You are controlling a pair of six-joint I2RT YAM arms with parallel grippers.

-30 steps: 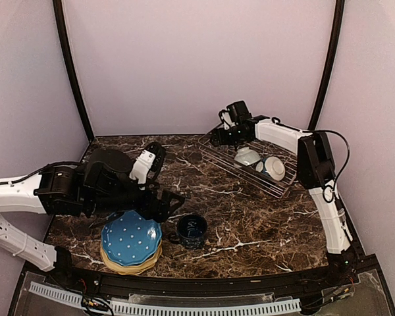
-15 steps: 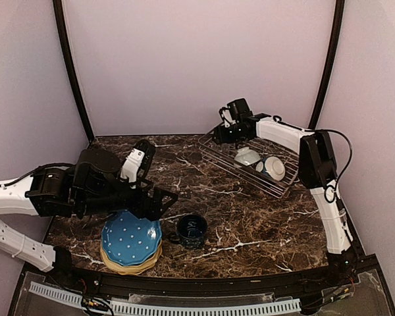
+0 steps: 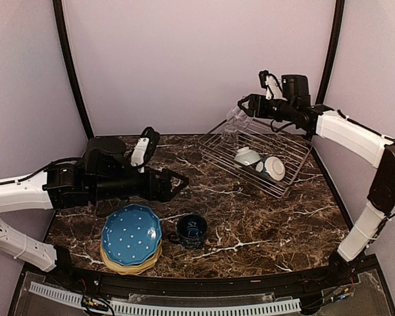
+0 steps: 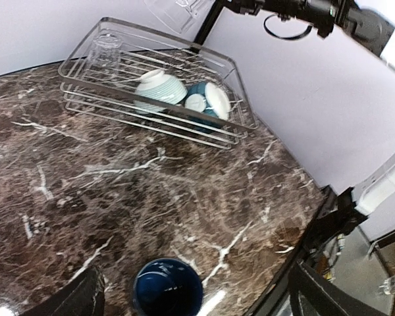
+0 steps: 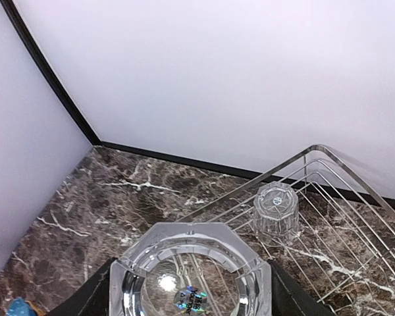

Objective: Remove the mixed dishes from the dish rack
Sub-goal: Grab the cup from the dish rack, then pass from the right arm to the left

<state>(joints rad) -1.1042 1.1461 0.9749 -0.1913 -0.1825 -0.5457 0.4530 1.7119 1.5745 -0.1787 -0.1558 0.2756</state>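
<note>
Veined brown marble table (image 3: 250,217). Silver wire dish rack (image 3: 293,151) at two o'clock holds round white bowls (image 3: 247,157) and a faceted tumbler (image 5: 276,209). Right end effector (image 3: 245,105) clamps an octagonal clear glass tumbler (image 5: 191,276) above it. Left end effector (image 3: 178,184) gapes wide, empty.

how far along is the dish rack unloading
Done: the plate stack and navy mug sit on the table. In hand: the right claw holds one clear tumbler above the dish rack. Left: a second tumbler and two bowls in the rack.

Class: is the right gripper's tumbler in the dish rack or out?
Out: the right gripper holds the tumbler in the air, clear of the dish rack.
</note>
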